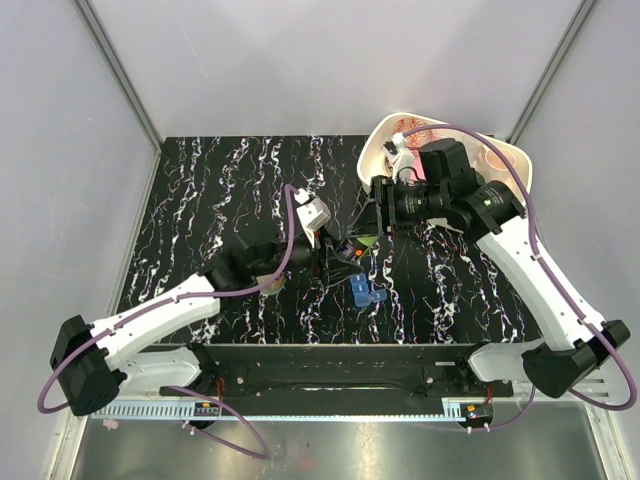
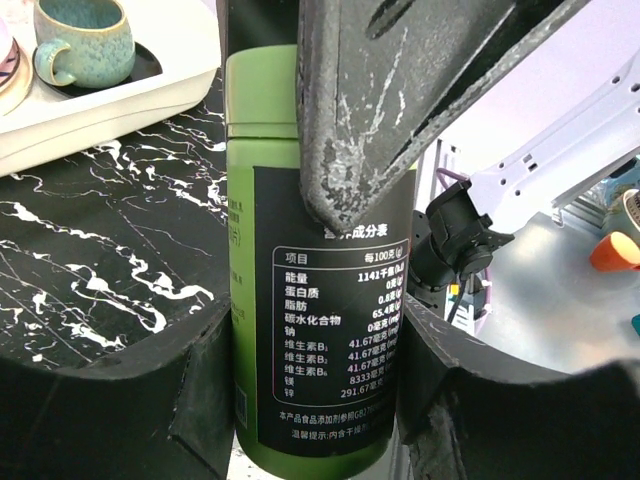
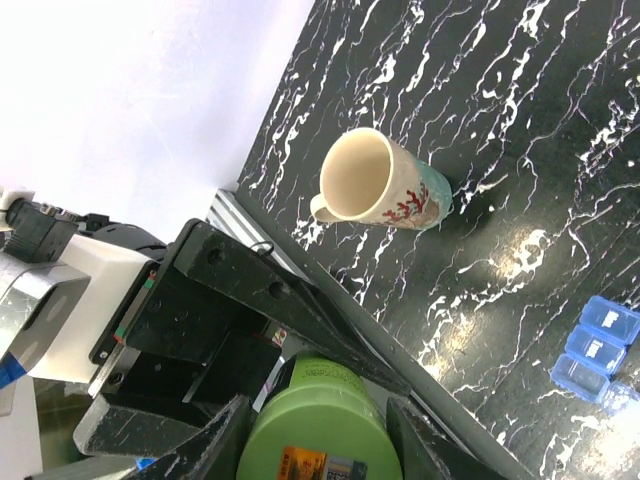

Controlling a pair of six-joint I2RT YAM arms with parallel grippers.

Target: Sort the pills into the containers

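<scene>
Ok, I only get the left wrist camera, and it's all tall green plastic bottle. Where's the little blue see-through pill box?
Observer: The small blue translucent plastic pill box lies on the black marbled table, nearer the arm bases than your green plastic bottle.
Operator: What's that dark thing on top?
Observer: The right gripper, closed on the bottle's round green lid.
Operator: Any other cups?
Observer: A beige ceramic mug with red coral print sits on the table, looking empty.

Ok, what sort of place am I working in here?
Most likely a lab robot test cell, not a home: plain white panel walls in a metal frame, a black marbled tabletop with the arms' mounting rail at its near edge, and staged props, a green bottle and blue pill box.
</scene>
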